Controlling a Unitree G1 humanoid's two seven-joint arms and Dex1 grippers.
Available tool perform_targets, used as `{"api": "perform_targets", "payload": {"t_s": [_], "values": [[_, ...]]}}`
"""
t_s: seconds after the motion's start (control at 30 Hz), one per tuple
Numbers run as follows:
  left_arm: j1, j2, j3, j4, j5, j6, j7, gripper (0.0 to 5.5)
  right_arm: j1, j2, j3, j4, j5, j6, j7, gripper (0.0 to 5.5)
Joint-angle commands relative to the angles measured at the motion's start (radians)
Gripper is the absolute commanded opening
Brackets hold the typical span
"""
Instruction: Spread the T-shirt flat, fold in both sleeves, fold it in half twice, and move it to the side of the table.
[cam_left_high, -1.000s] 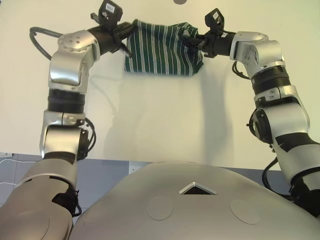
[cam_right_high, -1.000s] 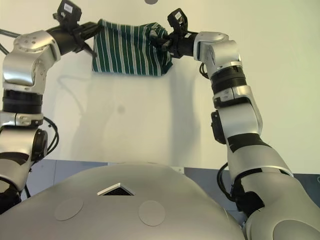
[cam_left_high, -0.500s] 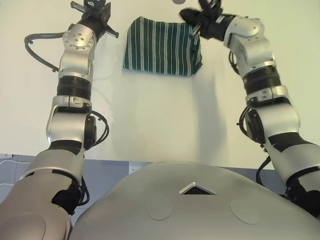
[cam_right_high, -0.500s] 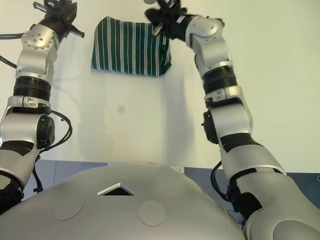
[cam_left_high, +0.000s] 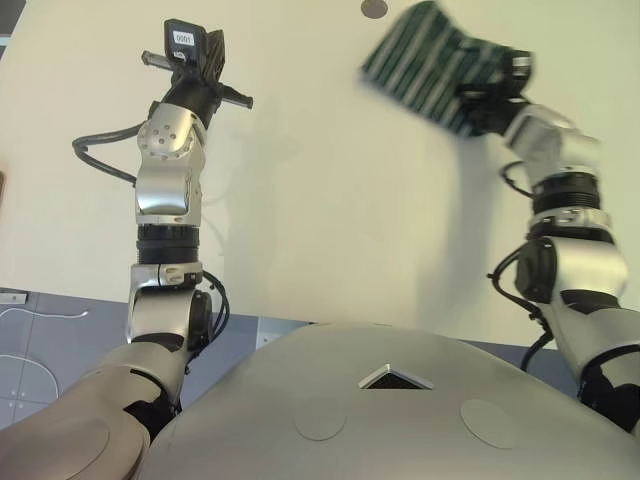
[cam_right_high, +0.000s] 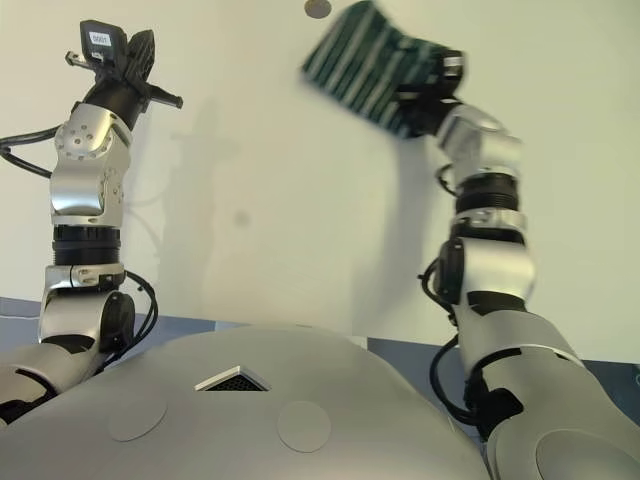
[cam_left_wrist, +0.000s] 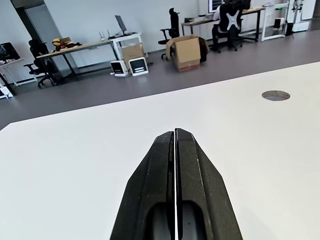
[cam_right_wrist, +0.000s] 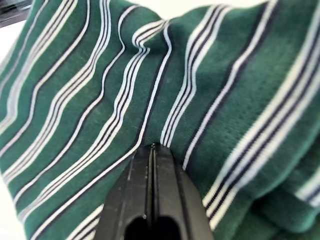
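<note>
At the far right of the table (cam_left_high: 320, 220), the folded striped T-shirt (cam_left_high: 425, 65) hangs tilted in the right gripper (cam_right_wrist: 152, 147), whose fingers are clamped on a pinch of fabric. The left gripper (cam_left_wrist: 174, 134) is raised over the table's left part, fingers pressed together, empty. Step in hand, as judged: transfer to the side. The next move calls for lowering the bundle flat before release, so the folds hold

My arms: left arm (cam_left_high: 165, 190), right arm (cam_left_high: 570, 230); silver shells, black ribbed joints.
My cables: black cable (cam_left_high: 80, 150) looped off each arm.
My claws: left gripper (cam_left_wrist: 174, 132), right gripper (cam_right_wrist: 152, 146); matte black, tapered.
My marking: white label (cam_left_high: 184, 38), left wrist.
</note>
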Motion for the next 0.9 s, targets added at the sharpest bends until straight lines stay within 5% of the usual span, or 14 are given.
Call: {"api": "perform_targets", "payload": {"t_s": [0.03, 0.17, 0.23, 0.37, 0.43, 0.63, 0.9], "values": [[0.114, -0.025, 0.008, -0.092, 0.026, 0.031, 0.052, 0.03, 0.429, -0.157, -0.229, 0.038, -0.035, 0.151, -0.350, 0.00], [0.092, -0.011, 0.000, -0.111, 0.044, 0.044, 0.056, 0.03, 0.927, 0.022, -0.235, -0.753, 0.011, 0.499, -0.419, 0.00], [0.069, -0.002, 0.002, -0.109, 0.045, 0.046, 0.052, 0.03, 0.989, 0.060, -0.214, -0.961, 0.056, 0.581, -0.443, 0.00], [0.080, 0.010, -0.002, -0.115, 0.044, 0.039, 0.033, 0.03, 0.336, -0.110, -0.122, -0.916, -0.028, 0.344, -0.441, 0.00], [0.038, 0.010, -0.031, -0.102, 0.049, 0.040, 0.008, 0.03, 0.097, -0.082, -0.018, -1.005, -0.066, 0.267, -0.444, 0.00], [0.002, -0.075, 0.008, -0.176, -0.081, 0.095, -0.010, 0.03, 0.291, 0.211, 0.148, -1.107, -0.204, 0.071, -0.591, 0.00], [-0.001, -0.084, 0.053, -0.166, -0.098, 0.152, 0.034, 0.03, 0.449, 0.322, 0.217, -1.139, -0.299, -0.035, -0.602, 0.00]]}}
